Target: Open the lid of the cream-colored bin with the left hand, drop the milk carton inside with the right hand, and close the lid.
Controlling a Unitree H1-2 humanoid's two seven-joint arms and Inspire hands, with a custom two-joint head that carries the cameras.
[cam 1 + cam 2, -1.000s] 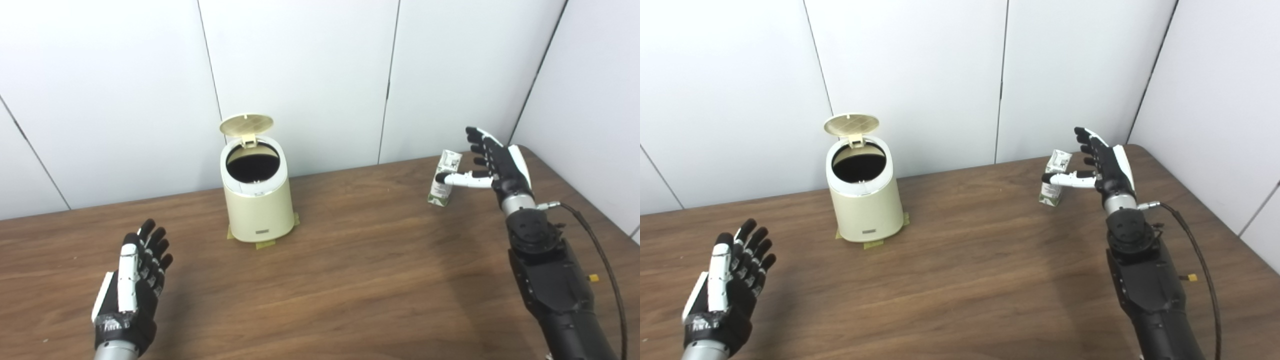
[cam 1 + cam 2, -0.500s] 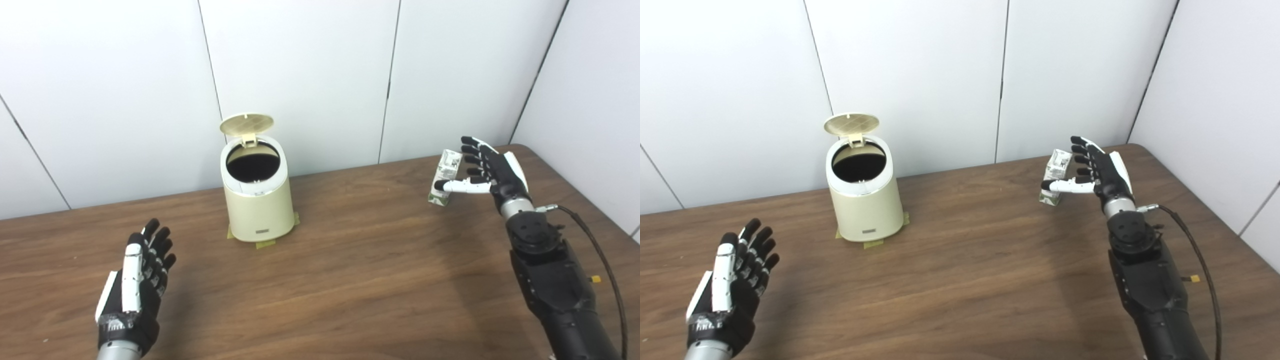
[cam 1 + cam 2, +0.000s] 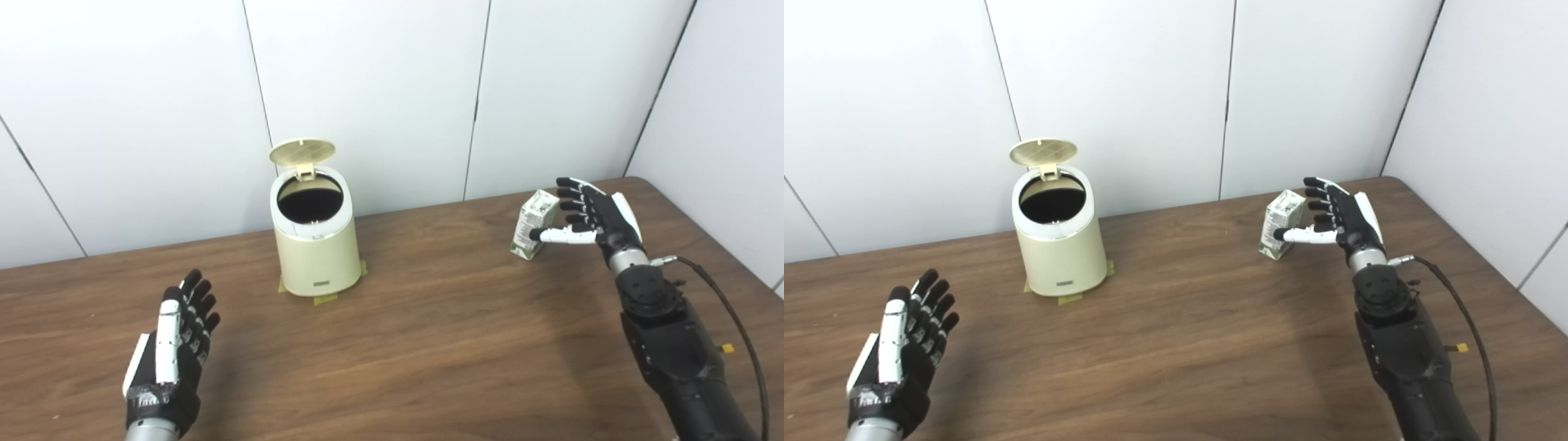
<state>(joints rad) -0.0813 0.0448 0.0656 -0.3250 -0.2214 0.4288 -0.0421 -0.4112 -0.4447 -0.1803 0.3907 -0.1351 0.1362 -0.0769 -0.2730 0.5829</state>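
One white-and-green milk carton (image 3: pixel 531 225), print unreadable, stands by spread right hand (image 3: pixel 591 214); one cream bin (image 3: pixel 316 242) open; left hand (image 3: pixel 174 343) empty, spread.

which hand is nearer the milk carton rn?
Right. The right hand is at the milk carton, thumb across its front, fingers spread at its top edge. The left hand is open, far off at the table's near-left, left of the open bin.

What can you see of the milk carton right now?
The milk carton is a small white box with green print at its base and a folded top. It looks like paperboard. It stands upright on the wooden table, far right of the bin. The right hand is around it, thumb across its front, fingers not yet closed.
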